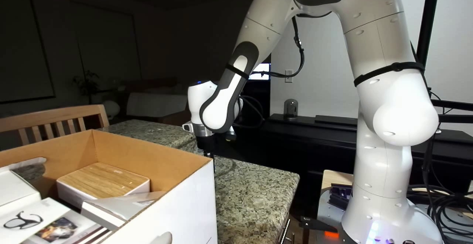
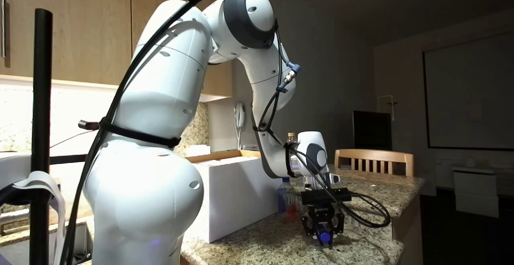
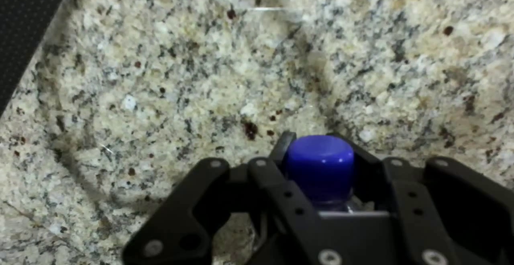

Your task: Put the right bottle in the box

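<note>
We judge the grasp made: the gripper (image 3: 312,154) clasps the blue-capped bottle (image 3: 320,172) by its cap (image 2: 325,237), low and right of centre in an exterior view. We still need it carried into the white cardboard box (image 2: 241,198), lower middle, and released. The cap points up the wrist frame; the bottle's long axis seems nearer level than upright, body hidden.

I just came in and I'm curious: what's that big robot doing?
The robot arm has its fingers closed on a blue-capped bottle. They're over the counter, outside the box, so the bottle hasn't gone in yet. Most of it is hidden, so I can't tell if it's touching the counter. Another bottle stands beside the box.
</note>
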### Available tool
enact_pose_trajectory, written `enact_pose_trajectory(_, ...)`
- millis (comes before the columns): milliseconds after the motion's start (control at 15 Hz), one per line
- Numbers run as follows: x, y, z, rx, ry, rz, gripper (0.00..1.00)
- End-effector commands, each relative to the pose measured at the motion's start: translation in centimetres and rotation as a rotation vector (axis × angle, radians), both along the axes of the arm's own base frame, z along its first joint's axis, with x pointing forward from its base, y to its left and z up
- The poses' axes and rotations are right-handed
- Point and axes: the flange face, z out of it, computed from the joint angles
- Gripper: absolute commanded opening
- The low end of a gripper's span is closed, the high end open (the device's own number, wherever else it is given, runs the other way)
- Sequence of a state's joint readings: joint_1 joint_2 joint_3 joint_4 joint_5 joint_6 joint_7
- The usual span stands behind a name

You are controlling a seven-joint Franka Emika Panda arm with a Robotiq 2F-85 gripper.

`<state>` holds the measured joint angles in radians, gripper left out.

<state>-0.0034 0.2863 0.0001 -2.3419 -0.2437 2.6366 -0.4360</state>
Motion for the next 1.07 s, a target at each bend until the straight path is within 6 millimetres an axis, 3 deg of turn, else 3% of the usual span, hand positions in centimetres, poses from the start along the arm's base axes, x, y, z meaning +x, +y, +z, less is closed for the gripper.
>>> enact_pose_trajectory(0, -1.1, 0.2, 2.2, -0.052, -0.036, -0.009, 0.08)
enact_pose_trajectory(133, -1.5, 0.4, 3.9, -0.084, -0.055, -0.021, 0.04)
enact_pose_trajectory(400, -2.3, 1.6, 8.8, -0.147, -0.094, -0.035, 0.10)
enact_pose_trajectory(600, -2.9, 2.2, 12.5, -0.193, -0.106, -0.056, 0.09)
enact_pose_trajectory(1000, -3.5, 2.1, 16.8, -0.227, -0.111, -0.094, 0.09)
